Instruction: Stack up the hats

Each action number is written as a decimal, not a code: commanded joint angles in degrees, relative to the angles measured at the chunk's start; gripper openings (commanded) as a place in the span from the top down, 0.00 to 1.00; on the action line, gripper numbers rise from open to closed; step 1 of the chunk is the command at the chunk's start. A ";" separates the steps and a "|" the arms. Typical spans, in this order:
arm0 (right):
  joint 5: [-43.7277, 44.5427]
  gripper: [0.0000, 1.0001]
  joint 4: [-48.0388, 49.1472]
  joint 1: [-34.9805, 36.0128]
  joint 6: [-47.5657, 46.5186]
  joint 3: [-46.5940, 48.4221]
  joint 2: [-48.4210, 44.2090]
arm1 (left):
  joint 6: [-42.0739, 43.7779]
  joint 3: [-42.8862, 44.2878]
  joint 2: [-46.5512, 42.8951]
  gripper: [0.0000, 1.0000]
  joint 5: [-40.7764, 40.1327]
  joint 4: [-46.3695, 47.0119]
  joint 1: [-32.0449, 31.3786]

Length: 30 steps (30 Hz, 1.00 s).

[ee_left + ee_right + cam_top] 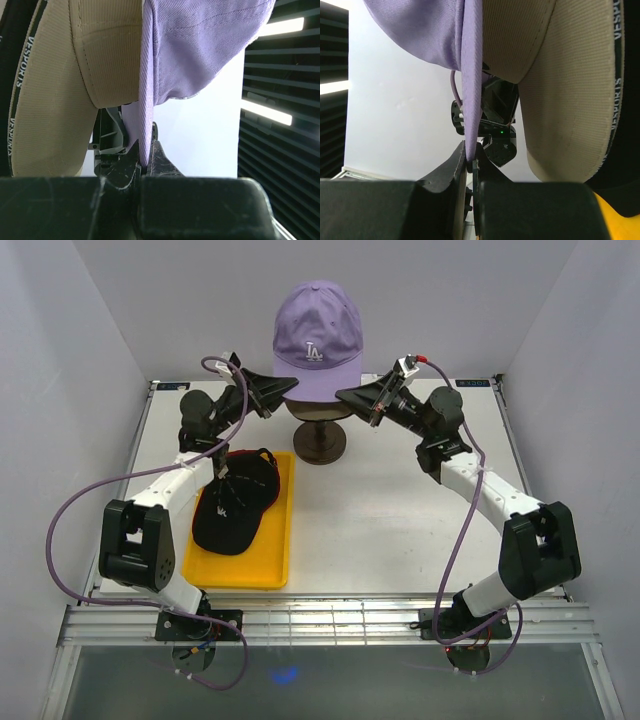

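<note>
At the left side of the table, a yellow tray (262, 570) holds a black cap (235, 505) with a small white emblem, its brim pointing toward the near edge. Nothing else can be made out in the tray from overhead.

Beyond the tray, at the far centre, a lavender cap (318, 325) marked with white LA letters sits high on a dark stand (320, 440). The left gripper (285, 388) and right gripper (345, 395) meet it from opposite sides at its lower edge.

The overhead camera shows mostly lavender on the stand. The wrist cameras, looking up from below, reveal a tan cap (50, 100) underneath it, its brim edged by a black band with white lettering. From the left wrist, the lavender fabric (200, 40) hangs down as a thin fold into the left gripper (145, 160), whose jaws are clamped on that fold. The right wrist shows the mirror picture: the right gripper (471, 155) is pinched tight on the lavender edge (420, 30), with the tan brim (570, 100) just beside it and a corner of the yellow tray (615, 220) at lower right. Each wrist view also catches the opposite arm's dark hardware behind the fabric, which the overhead view shows in full.
</note>
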 commanded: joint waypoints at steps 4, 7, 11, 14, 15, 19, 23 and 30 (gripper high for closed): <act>3.04 0.92 -0.09 -4.17 0.06 -2.95 -1.68 | 0.48 0.63 -2.81 1.00 8.81 3.10 -0.17; 2.95 0.92 0.26 -4.52 0.50 -3.83 -1.60 | 0.83 0.19 -2.81 1.00 9.60 2.83 -0.25; 2.86 0.92 0.08 -4.79 0.76 -4.18 -1.42 | 1.09 -1.92 -3.25 1.00 9.78 2.48 -0.25; 2.69 0.92 0.08 -5.14 1.11 -4.71 -1.16 | 1.53 -3.06 -3.43 1.00 10.13 1.96 -0.25; 2.69 0.92 0.08 -5.23 1.20 -4.88 -1.16 | 1.62 -3.33 -3.43 1.00 10.13 1.78 -0.25; 2.78 0.92 -0.62 -5.67 1.56 -5.67 -1.25 | 2.67 -4.21 -3.43 1.00 10.39 -0.06 -0.25; 2.78 0.92 -2.64 -6.19 1.03 -5.67 -1.42 | 3.38 -4.21 -3.34 1.00 10.65 -1.38 -0.16; 2.95 0.92 -3.96 -6.72 1.29 -5.94 -1.77 | 4.61 -3.59 -3.25 1.00 11.88 -2.88 -0.17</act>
